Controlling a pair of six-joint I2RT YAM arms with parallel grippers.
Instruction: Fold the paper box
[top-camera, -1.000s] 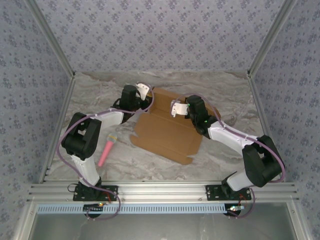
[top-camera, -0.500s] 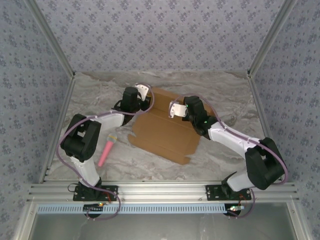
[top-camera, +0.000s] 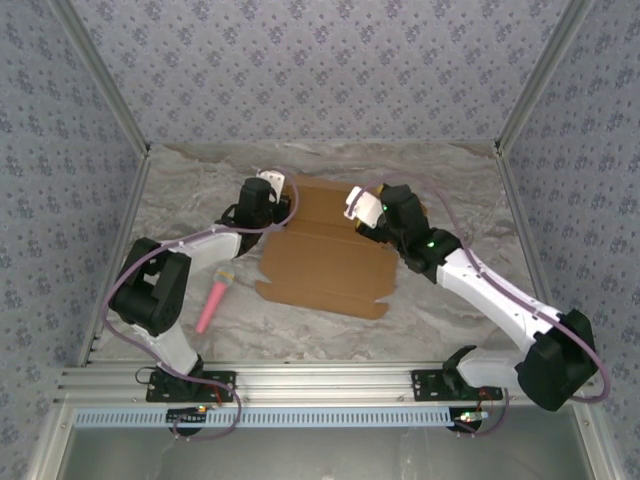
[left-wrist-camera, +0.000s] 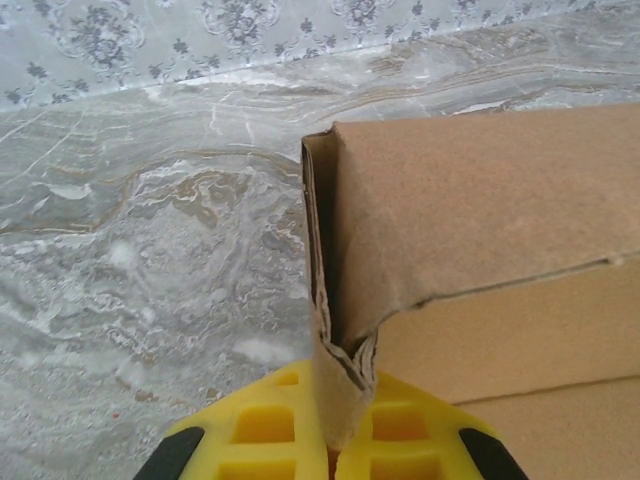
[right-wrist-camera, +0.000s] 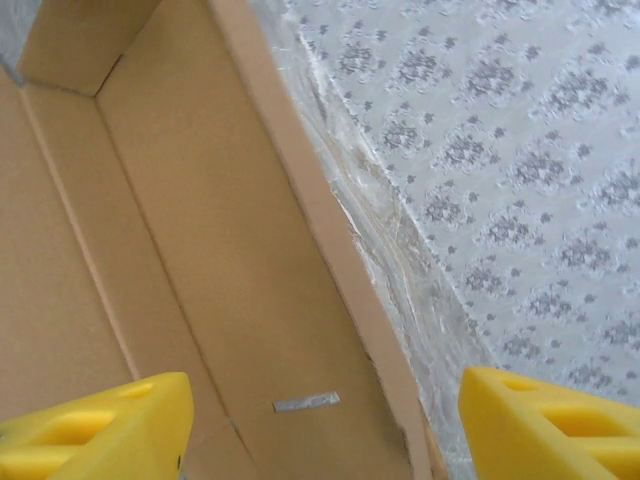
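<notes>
Right fingers (right-wrist-camera: 92, 428) have spread wide off the paper box (top-camera: 330, 265); left fingers (left-wrist-camera: 268, 442) pinch its corner.

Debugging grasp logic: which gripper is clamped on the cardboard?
The left gripper: its jaws are shut on a folded corner flap of the paper box. The right gripper has its jaws wide open, gripping nothing.

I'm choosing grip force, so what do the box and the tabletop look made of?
The paper box looks like thin brown cardboard, matte: its folds crease sharply and the corner shows a raw fibrous edge. The table looks like grey-white marble with veins, smooth; it may be stone or a printed sheet.
</notes>
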